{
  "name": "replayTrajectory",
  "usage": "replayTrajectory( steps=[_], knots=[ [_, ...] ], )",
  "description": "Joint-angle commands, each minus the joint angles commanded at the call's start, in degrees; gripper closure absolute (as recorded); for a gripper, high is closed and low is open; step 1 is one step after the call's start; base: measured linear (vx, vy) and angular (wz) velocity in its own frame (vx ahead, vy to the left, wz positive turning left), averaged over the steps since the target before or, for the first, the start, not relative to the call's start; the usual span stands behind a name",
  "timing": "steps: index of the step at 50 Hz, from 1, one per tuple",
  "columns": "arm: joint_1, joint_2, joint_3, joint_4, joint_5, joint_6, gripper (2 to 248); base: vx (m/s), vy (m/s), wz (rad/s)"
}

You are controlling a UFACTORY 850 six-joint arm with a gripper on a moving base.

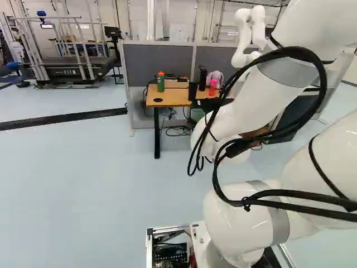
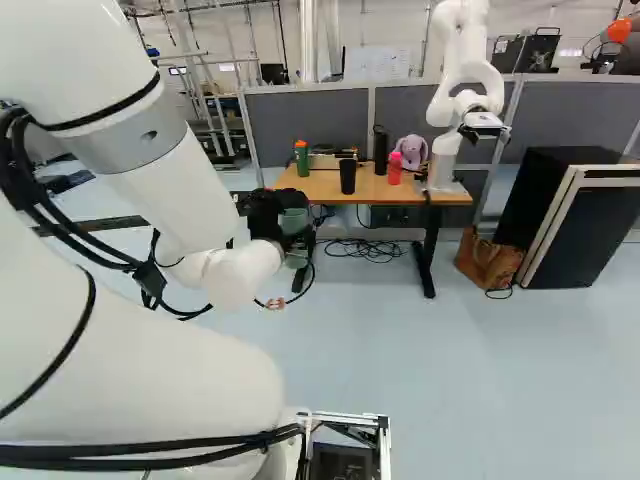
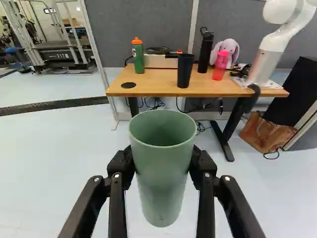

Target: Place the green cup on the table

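Wrist view: fingers (image 3: 202,166) are gripping the green cup (image 3: 163,173) from both sides; its long axis is running roughly upright, mouth up. Counter (image 3: 153,84) is lying ahead, well apart. Right base view: cup is showing left of centre; forward carry seemingly coming.

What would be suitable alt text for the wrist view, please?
A black two-fingered hand grips a green cup before a wooden table. On it are a black cup, a green bottle, a black bottle, a pink bottle, a plush toy and another robot.
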Motion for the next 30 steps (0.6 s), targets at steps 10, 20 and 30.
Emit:
replayTrajectory(
  steps=[10,20,30],
  knots=[
    [0.0,0.0,0.0,0.0,0.0,0.0,124,0.295,0.227,-0.048],
    [0.0,0.0,0.0,0.0,0.0,0.0,124,0.304,0.233,-0.05],
    [0.0,0.0,0.0,0.0,0.0,0.0,124,0.305,0.233,-0.046]
  ],
)
